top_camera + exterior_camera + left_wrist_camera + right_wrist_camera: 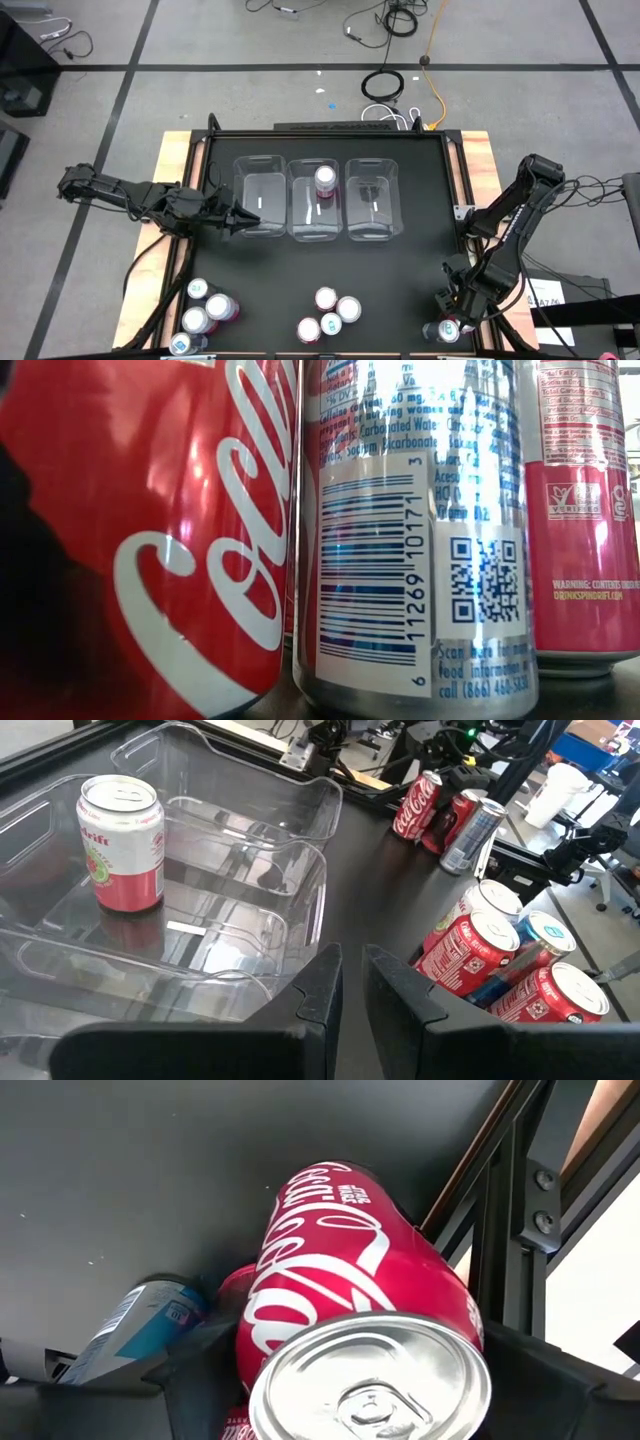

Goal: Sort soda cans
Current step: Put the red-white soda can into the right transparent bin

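Right gripper at the table's near right corner, fingers spread wide around a red can; can tilted in the wrist view, silver top toward the wrist. Left gripper shut, empty, beside the left bin. Pink can upright in the middle bin.
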